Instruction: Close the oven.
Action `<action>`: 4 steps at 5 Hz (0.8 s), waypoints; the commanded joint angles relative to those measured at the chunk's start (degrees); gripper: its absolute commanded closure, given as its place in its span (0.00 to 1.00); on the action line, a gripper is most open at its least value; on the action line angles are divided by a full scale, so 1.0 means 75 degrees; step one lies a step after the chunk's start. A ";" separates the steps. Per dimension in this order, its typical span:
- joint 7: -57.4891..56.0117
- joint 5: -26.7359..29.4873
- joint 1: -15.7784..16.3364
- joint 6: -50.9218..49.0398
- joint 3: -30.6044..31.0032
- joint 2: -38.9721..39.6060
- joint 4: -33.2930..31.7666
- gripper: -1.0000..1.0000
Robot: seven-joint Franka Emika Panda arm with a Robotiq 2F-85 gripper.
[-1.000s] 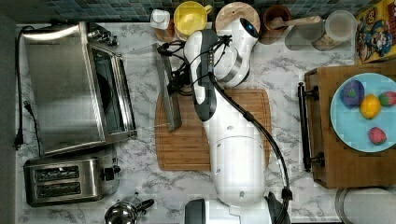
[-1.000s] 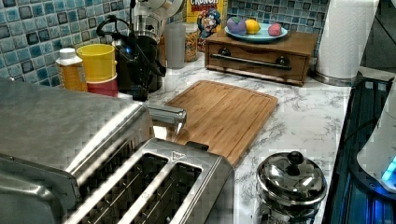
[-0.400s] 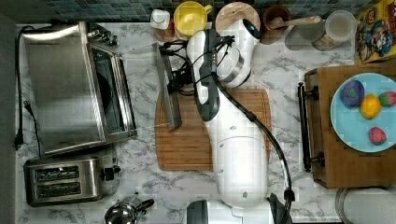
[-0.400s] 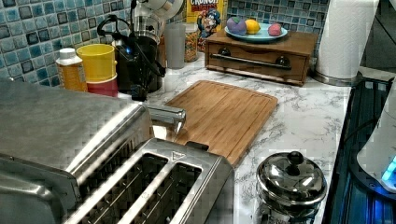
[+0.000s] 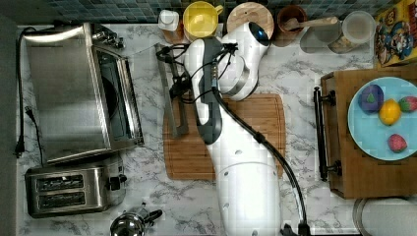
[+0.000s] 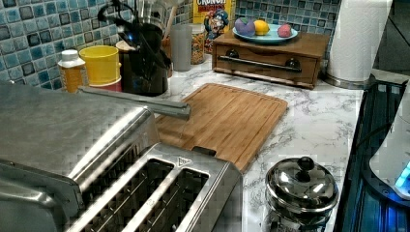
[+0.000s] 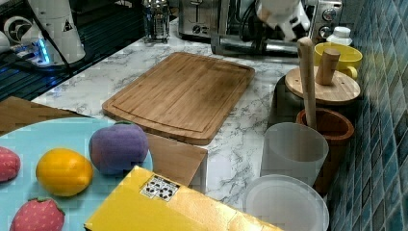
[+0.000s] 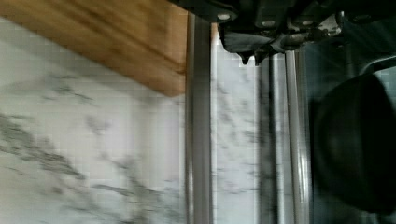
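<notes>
One slip is the main worry: the pincer [image 5: 178, 91] sits at the oven's long steel bar handle [image 5: 169, 88], and since it is only pressing on the bar and not clamped round it, the bar could slide off as the door swings up and the glass door would drop back open. The pincer is not closed on the bar but merely against it (the wrist view has its dark underside right over the bar). A second risk is pushing straight sideways toward the oven [image 5: 74, 91] instead of along the door's arc, which I judge could shove the whole oven toward the tabletop's edge, or jam the hinge. The yellow cup [image 5: 200, 19] and the small bottle [image 5: 168, 20] stand near the bar's far end, so a wide swing of the wrist might clip them.

The oven stands at the top view's left side of the marble tabletop [image 5: 305, 78], just above the two-slot toaster [image 5: 74, 189]. Its long axis runs along the top view's left edge of the tabletop, and its dark opening faces the top view's right, toward the wooden cutting board [image 5: 265, 128]. The door hangs out from that face, its bar handle parallel to the oven's length and reaching over the board's near edge.
</notes>
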 commanded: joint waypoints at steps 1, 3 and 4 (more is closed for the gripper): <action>0.1040 -0.1519 0.1995 0.1030 0.0766 -0.1750 0.0331 1.00; 0.2407 -0.3420 0.2748 0.0592 0.0823 -0.1075 0.1187 1.00; 0.3246 -0.4470 0.3285 0.1926 0.0571 -0.1717 0.0252 1.00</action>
